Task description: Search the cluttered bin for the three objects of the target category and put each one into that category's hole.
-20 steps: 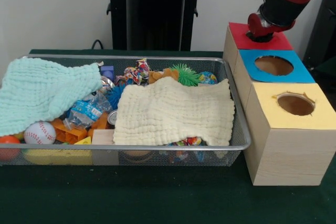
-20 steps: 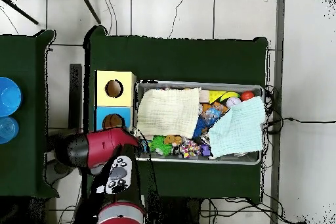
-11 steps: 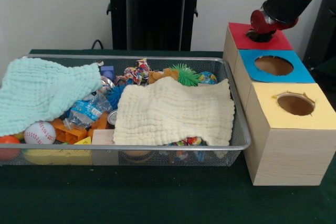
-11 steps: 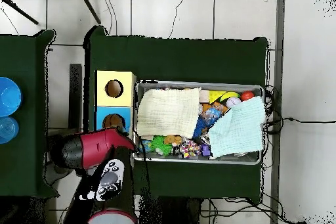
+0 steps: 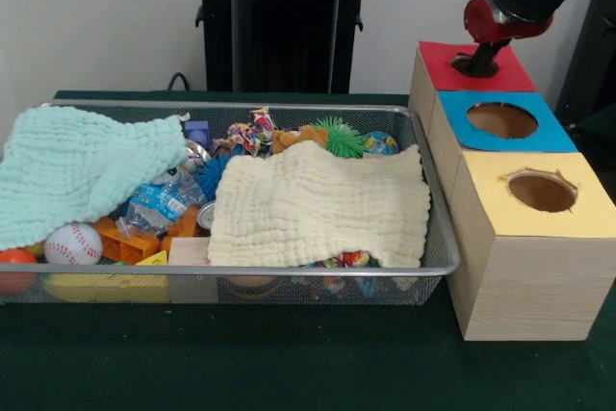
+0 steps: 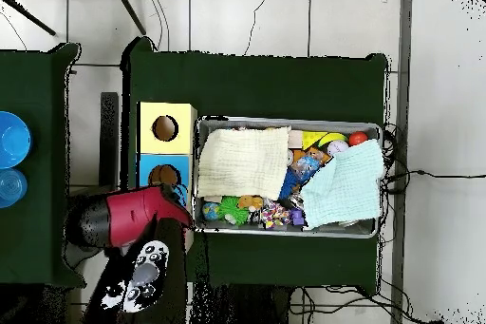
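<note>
Front view: target category unknown from here, so three targets unidentified; all candidates in wire bin, most buried under cream cloth at right and mint cloth at left. Visible between and behind cloths: baseball, crinkled plastic bottle, green spiky ball, knotted rope toy, orange blocks, more toys peeking from under cream cloth's near edge.

Handling, judged: cloths soft and limp, pinch at a free corner or edge fold and drag aside. Baseball firm, round, likely to roll; grip across middle. Bottle light, crushable, slick; take at the neck. Spiky ball squishy, easy anywhere.

Sorting boxes touching bin's right end: yellow hole nearest camera, blue hole in middle, red hole farthest.

Hand low at red hole, tip at or in the opening, well apart from bin. Gripper closed; can't tell whether holding anything; hidden by wrist in both views.

Overhead view: red arm over red box end, beside blue hole. Green worktop under everything.

Risk: cloth snagging small toys when dragged.
</note>
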Controlling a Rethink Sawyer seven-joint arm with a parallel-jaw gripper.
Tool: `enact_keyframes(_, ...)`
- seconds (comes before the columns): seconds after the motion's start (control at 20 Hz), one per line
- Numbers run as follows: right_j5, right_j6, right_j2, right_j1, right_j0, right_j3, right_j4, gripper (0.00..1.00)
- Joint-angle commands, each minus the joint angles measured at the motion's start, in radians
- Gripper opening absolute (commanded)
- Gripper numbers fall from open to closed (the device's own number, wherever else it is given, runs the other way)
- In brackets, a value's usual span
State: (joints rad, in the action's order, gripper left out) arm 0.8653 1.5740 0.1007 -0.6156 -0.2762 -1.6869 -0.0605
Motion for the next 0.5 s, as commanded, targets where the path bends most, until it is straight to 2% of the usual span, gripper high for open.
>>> enact_keyframes(0.05,0.168,0.151,0.05,-0.024,-0.009,0.072,-0.068,0.0)
enact_keyframes(0.5,0.235,0.129,0.073,-0.048,-0.008,0.11,-0.094,0.0)
